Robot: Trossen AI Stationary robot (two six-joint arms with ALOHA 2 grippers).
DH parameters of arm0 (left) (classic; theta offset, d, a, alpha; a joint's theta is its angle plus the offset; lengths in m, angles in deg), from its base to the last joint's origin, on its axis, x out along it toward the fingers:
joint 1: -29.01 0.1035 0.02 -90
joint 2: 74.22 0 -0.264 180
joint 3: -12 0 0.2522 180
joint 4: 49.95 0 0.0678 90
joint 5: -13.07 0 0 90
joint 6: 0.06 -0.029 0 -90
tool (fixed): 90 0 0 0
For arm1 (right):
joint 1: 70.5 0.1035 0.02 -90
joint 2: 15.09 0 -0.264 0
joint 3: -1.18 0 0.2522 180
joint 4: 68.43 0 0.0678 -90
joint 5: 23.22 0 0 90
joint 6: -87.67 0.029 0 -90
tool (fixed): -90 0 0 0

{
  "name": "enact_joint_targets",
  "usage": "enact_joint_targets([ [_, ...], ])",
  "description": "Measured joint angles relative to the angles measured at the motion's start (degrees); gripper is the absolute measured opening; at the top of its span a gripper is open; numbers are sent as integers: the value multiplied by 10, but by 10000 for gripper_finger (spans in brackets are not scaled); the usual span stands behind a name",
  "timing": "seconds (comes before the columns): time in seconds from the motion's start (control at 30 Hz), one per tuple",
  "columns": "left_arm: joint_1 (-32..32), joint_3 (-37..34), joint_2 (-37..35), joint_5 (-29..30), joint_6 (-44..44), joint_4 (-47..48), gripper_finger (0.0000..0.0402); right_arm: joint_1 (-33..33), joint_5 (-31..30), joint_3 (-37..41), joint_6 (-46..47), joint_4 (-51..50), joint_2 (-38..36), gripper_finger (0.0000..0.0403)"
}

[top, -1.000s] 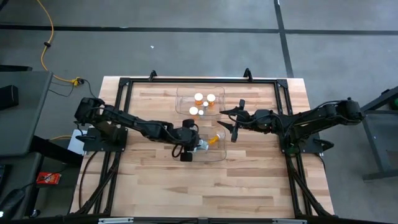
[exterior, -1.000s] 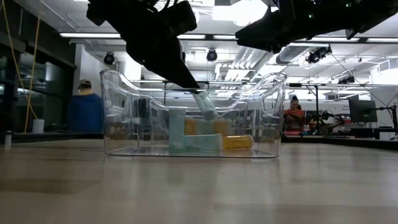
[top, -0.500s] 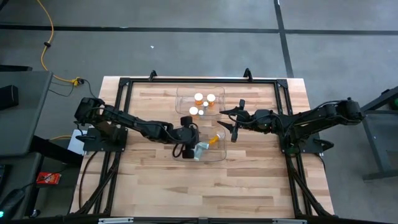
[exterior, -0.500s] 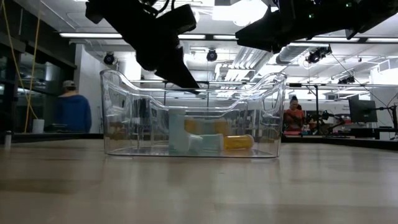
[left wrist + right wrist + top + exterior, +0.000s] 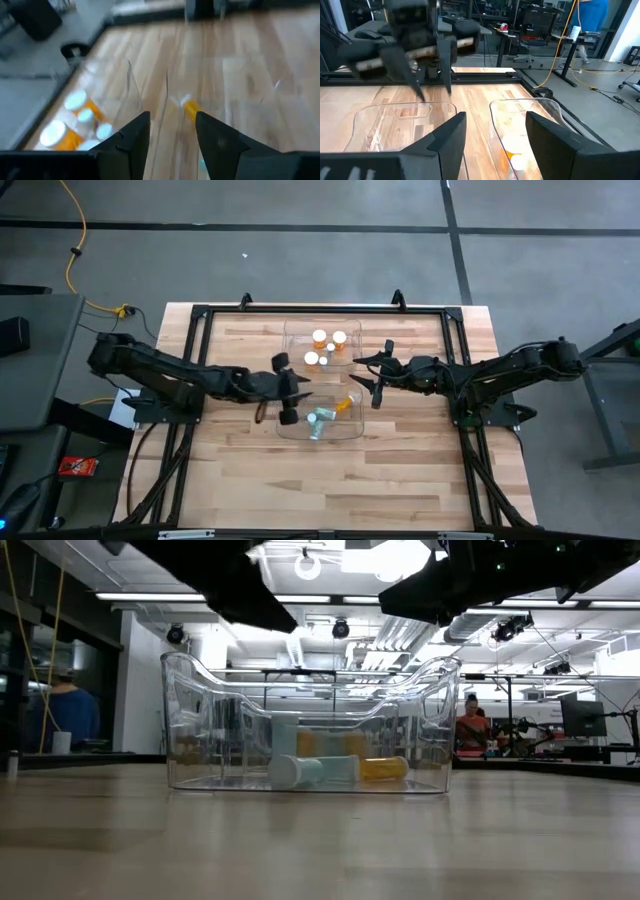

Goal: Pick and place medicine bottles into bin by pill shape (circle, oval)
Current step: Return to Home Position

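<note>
A clear near bin point(image 5: 352, 430) holds pale teal bottles point(image 5: 318, 420) and one orange bottle point(image 5: 345, 404), which lies on its side. In the low view one teal bottle point(image 5: 285, 745) stands upright, another point(image 5: 318, 770) lies on the bin floor beside the orange one point(image 5: 383, 769). A clear far bin point(image 5: 292, 330) holds several orange white-capped bottles point(image 5: 320, 337). My left gripper point(image 5: 287, 389) is open and empty over the near bin's left wall, above its rim. My right gripper point(image 5: 368, 375) is open and empty, hovering to the right of the two bins.
A black frame point(image 5: 300, 308) borders the wooden table. The wood in front of the near bin point(image 5: 320, 480) lies bare. People point(image 5: 470, 725) stand in the room beyond the table. The right wrist view shows the left gripper point(image 5: 420, 45) beyond both bins.
My left gripper has let go of a pale teal bottle inside the near bin. The bottle has dropped and now lies on its side on the bin floor. The gripper has risen out of the bin and drawn back toward the table's left edge.
</note>
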Motion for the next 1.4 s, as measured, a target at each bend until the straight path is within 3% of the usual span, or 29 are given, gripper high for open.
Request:
enact_joint_targets([
  [0.17, 0, -75, -91, -24, -21, -85, 137, 0, 0, 0, 0, 0, 0, 197],
  [0.87, 37, -288, -533, -105, -6, -110, 132, 0, 0, 0, 0, 5, 0, 197],
  [1.1, 37, -320, -609, -125, -5, -135, 132, 0, 0, 0, 0, 5, 0, 197],
  [1.4, 37, -325, -632, -158, -3, -166, 132, 0, 0, 0, 0, 5, 0, 197],
])
